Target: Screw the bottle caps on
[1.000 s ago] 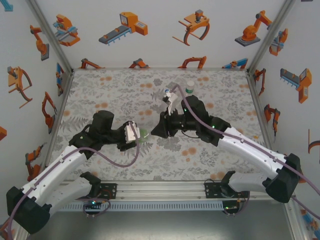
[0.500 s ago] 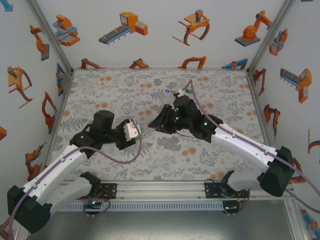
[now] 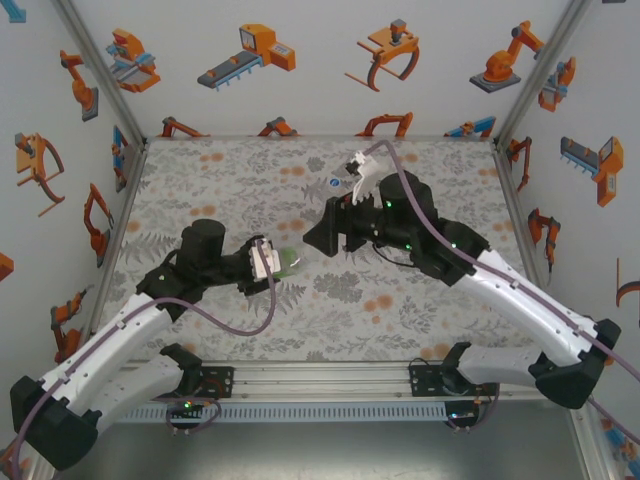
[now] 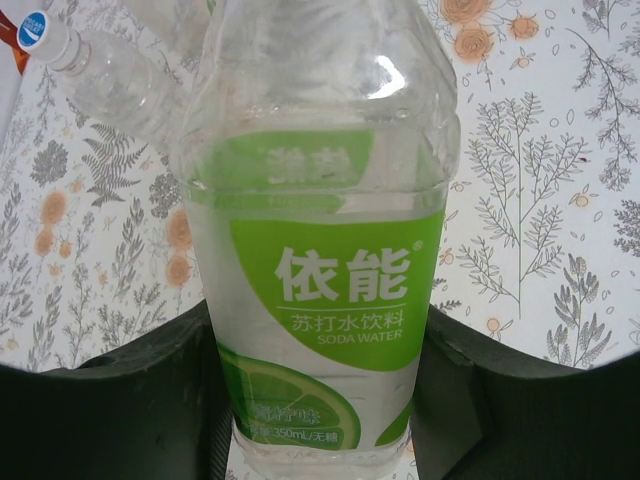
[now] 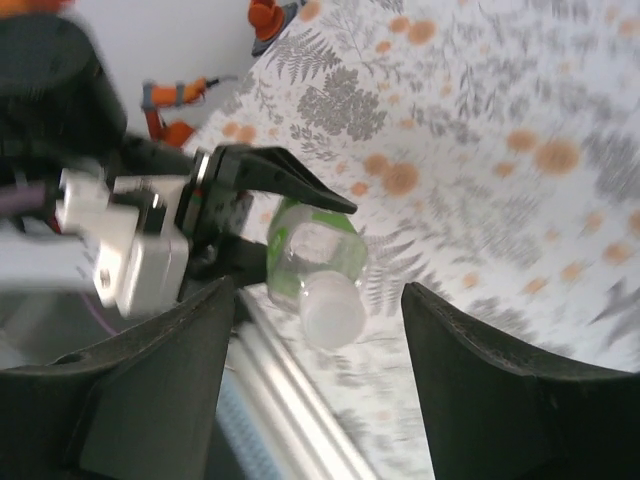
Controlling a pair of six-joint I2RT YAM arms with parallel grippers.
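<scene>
Right gripper backed off green bottle; clear bottle lies beyond.

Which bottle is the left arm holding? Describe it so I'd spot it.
On the flower-printed mat, find the left gripper near the middle. Clamped there is a soda-water bottle; unlike the blue-capped clear bottle beyond it, it wears a lime-green label.

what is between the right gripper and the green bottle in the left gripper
Nothing. In the right wrist view the open right gripper faces the green bottle, held by the left gripper, across a bare gap.
</scene>
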